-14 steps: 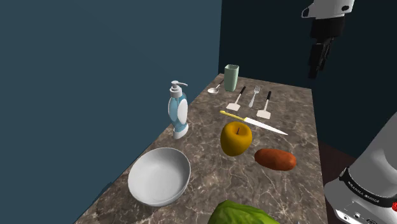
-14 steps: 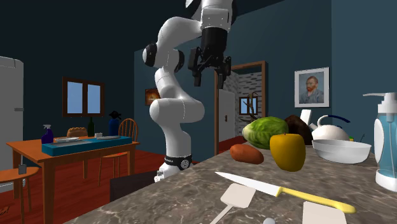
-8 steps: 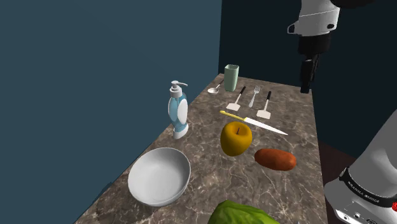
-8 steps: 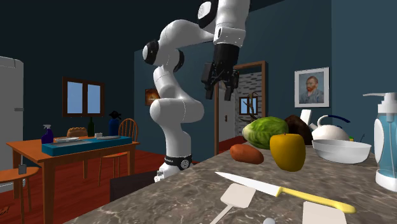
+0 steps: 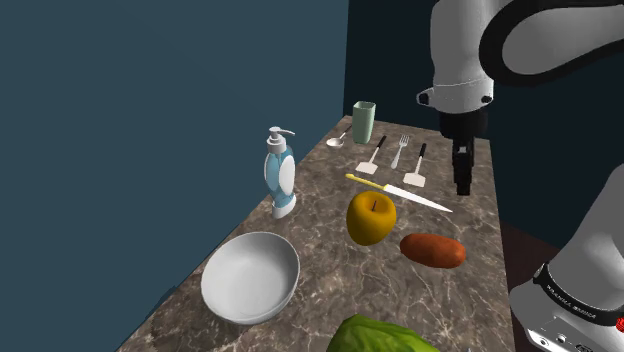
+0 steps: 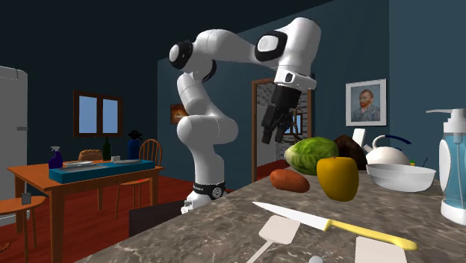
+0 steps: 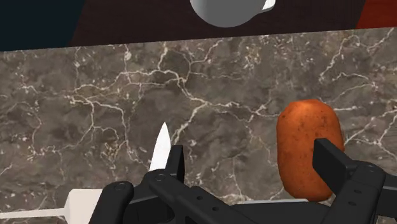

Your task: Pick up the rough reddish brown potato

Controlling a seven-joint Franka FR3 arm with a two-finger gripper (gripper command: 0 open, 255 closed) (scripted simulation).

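The reddish brown potato (image 5: 432,249) lies on the dark marble counter (image 5: 320,250), close to the counter's edge at the shoulder view's right and just in front of a yellow apple (image 5: 371,217). It also shows in the second exterior view as the potato (image 6: 289,179). My black gripper (image 5: 463,185) hangs pointing down above the counter, beyond the potato and near the knife tip. In the wrist view the gripper (image 7: 252,153) is open with nothing between its fingers. The potato (image 7: 308,146) lies ahead, partly behind one finger (image 7: 331,159).
A yellow-handled knife (image 5: 400,192), spatulas (image 5: 372,160), a fork and a green cup (image 5: 363,121) lie at the far end. A soap dispenser (image 5: 281,175), a white bowl (image 5: 250,277) and a green cabbage (image 5: 380,337) stand nearer. The robot's stand (image 5: 575,300) is at lower right.
The arm has swung down from high above the counter. The gripper has dropped low and moved toward the shoulder view's left, ending above the knife tip. The objects stayed still.
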